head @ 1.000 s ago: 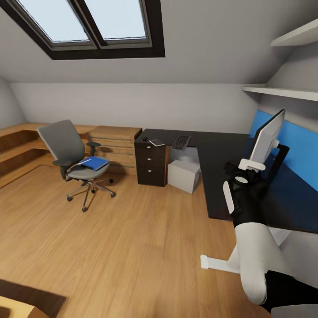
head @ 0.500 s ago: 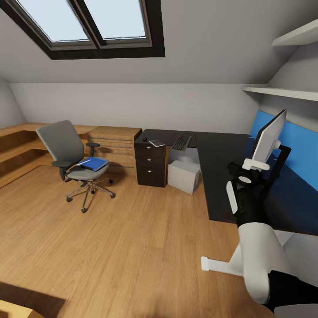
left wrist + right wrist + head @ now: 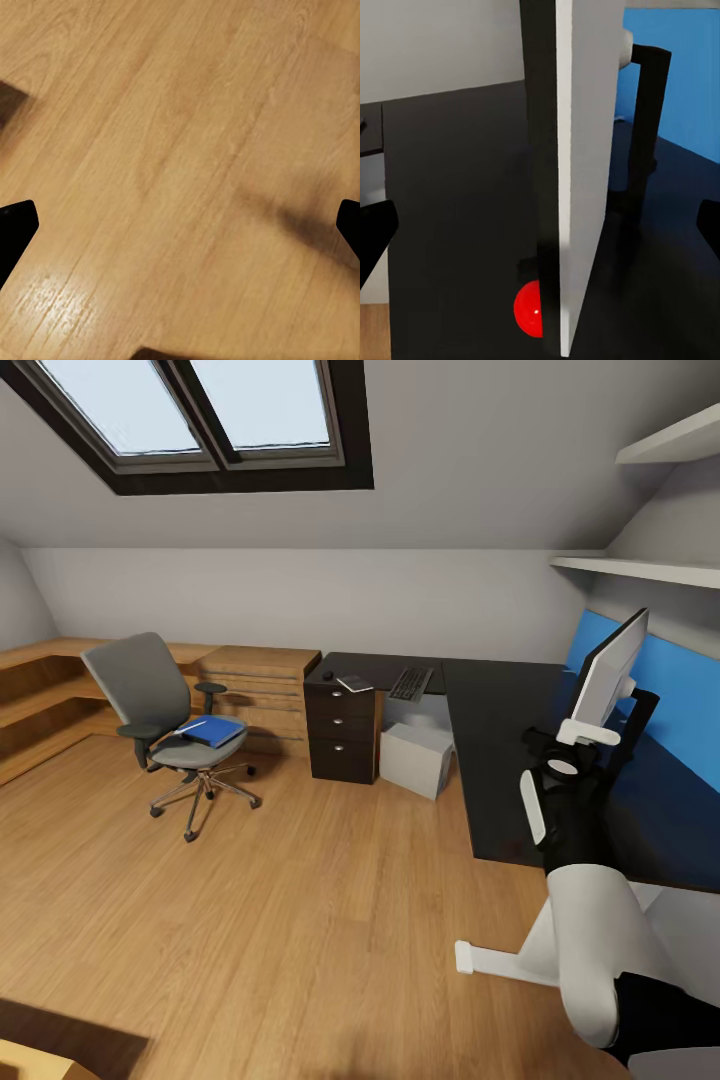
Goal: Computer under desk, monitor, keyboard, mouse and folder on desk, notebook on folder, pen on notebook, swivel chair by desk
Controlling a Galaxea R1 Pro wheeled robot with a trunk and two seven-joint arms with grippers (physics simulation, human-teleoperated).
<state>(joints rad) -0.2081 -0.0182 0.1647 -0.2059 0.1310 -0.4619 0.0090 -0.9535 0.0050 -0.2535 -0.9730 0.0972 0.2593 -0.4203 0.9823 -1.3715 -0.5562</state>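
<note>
With your right hand (image 3: 540,225) spread wide around the wide black flat monitor's (image 3: 608,670) edge (unclamped), close, then settle it on the glossy black table (image 3: 500,710).

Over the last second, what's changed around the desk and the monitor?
The right gripper has crept a little further right toward the monitor, whose edge sits between its open fingers in the right wrist view. Nothing was gripped or released. The swivel chair, folder, keyboard and computer stayed put.
</note>
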